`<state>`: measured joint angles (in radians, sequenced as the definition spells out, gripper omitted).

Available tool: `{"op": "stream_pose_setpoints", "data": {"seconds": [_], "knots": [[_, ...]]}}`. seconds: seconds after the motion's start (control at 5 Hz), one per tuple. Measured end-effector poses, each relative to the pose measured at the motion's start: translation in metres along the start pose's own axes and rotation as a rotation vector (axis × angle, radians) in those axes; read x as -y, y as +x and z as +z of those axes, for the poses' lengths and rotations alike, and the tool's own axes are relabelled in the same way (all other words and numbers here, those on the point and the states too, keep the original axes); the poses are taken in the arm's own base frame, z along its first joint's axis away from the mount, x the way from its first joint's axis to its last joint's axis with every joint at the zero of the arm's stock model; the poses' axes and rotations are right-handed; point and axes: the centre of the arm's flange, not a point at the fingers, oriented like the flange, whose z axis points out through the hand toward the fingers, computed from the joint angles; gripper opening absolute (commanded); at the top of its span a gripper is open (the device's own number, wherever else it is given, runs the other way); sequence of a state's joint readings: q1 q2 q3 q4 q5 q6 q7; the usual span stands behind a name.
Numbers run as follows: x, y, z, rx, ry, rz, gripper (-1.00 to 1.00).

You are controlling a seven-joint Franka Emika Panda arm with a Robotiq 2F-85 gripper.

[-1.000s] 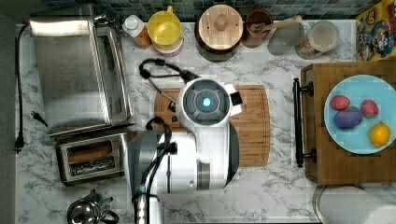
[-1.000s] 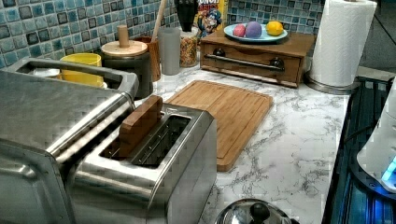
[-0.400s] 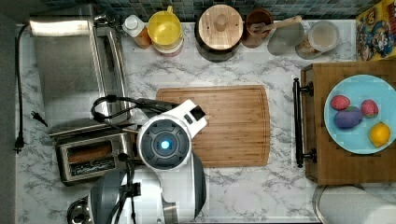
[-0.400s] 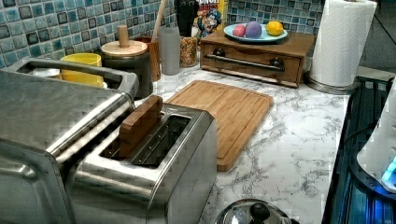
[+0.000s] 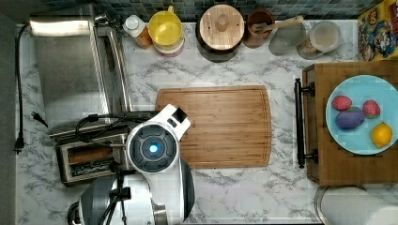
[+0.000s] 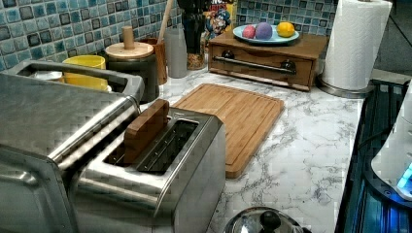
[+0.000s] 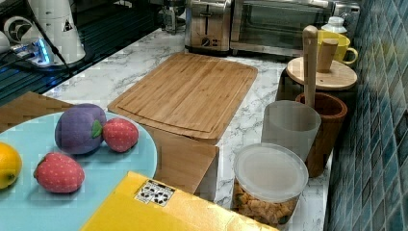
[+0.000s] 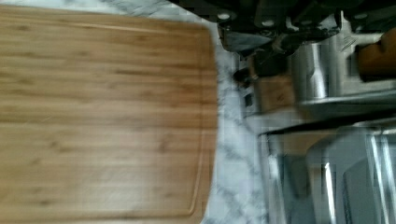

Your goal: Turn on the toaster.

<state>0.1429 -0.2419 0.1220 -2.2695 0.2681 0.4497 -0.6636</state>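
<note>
The toaster (image 5: pixel 91 159) is a small steel box with two dark slots, standing in front of the big toaster oven (image 5: pixel 77 70) at the top view's left. A brown slice (image 6: pixel 145 128) sticks up out of one slot. In the right view its end face (image 7: pixel 208 24) with lever and knob looks toward the wooden cutting board (image 5: pixel 220 126). My arm's wrist (image 5: pixel 152 147) hangs over the gap between the toaster's end and the board's edge. The wrist view has my gripper (image 8: pixel 275 32) just beside the toaster (image 8: pixel 327 70), above the marble strip.
A kettle (image 6: pixel 265 223) stands close by the toaster. Jars and a yellow cup (image 5: pixel 166 26) line the tiled back wall. A wooden box (image 5: pixel 338 140) carries a blue plate of fruit, with a paper towel roll (image 6: pixel 352 43) next to it.
My arm has swung from above the cutting board's middle toward the top view's left and bottom, ending at the toaster's end. Nothing on the counter has moved.
</note>
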Motion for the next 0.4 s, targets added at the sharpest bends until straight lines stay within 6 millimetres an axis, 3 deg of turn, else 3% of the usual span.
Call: {"op": "stream_pose_setpoints", "data": {"seconds": [0.4], "knots": [[0.0,-0.031,0.055,0.103,0.028,-0.009,-1.0]]}}
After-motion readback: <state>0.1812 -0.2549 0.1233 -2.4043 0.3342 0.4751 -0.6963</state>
